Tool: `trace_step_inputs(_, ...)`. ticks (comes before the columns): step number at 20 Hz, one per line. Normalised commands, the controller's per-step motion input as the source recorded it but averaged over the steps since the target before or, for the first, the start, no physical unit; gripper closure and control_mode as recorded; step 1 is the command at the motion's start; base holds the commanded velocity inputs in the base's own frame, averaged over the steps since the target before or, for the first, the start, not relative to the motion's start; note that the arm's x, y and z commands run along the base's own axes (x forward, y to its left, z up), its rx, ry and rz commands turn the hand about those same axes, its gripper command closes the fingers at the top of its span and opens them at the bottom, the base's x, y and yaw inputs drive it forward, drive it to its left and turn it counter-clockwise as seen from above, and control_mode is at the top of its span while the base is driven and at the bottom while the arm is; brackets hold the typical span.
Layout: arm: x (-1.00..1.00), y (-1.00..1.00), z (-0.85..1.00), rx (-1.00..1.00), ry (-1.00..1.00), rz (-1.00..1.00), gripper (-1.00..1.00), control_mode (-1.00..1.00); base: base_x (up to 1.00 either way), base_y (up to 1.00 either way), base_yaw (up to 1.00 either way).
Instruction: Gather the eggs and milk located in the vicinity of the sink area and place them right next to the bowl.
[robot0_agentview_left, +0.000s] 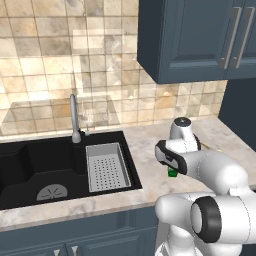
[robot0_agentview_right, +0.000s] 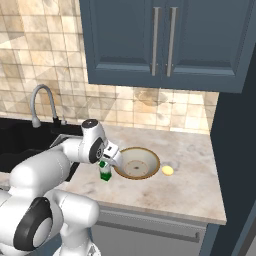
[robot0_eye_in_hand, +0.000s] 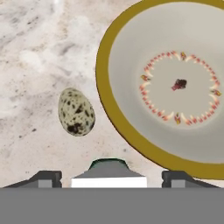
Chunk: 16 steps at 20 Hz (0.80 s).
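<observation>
The milk carton (robot0_agentview_right: 105, 175), white with a green base, stands upright on the marble counter just left of the bowl (robot0_agentview_right: 136, 163). My gripper (robot0_agentview_right: 105, 165) hangs straight over it. In the hand view the carton's top (robot0_eye_in_hand: 108, 171) sits between my fingertips (robot0_eye_in_hand: 43, 178), with a gap on each side, so the gripper (robot0_eye_in_hand: 110, 177) is open. A speckled egg (robot0_eye_in_hand: 76, 111) lies on the counter close to the bowl's brown rim (robot0_eye_in_hand: 109, 109). A pale egg (robot0_agentview_right: 168, 170) rests on the bowl's right side. From the left base, my arm hides all of the milk except its green base (robot0_agentview_left: 172, 173).
The black double sink (robot0_agentview_left: 30, 170) with its faucet (robot0_agentview_left: 74, 120) and grey strainer basket (robot0_agentview_left: 107, 166) lies left of the counter. Blue wall cabinets (robot0_agentview_right: 160, 40) hang overhead. A dark tall panel (robot0_agentview_right: 235, 165) bounds the counter on the right.
</observation>
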Motion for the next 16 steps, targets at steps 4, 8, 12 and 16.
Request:
trace_step_inputs(4,0.0,0.0,0.0,0.0,0.0,0.0,-1.0,-1.0,0.0,0.0,0.0)
trace_step_inputs(8,0.0,0.0,0.0,0.0,0.0,0.0,-1.0,-1.0,0.0,0.0,0.0)
trace_step_inputs(12,-0.23,0.0,0.15,0.0,0.0,0.0,-1.0,-1.0,0.0,0.0,0.0)
trace_step_inputs(16,-0.48,0.0,0.24,0.0,0.0,0.0,-1.0,-1.0,0.0,0.0,0.0)
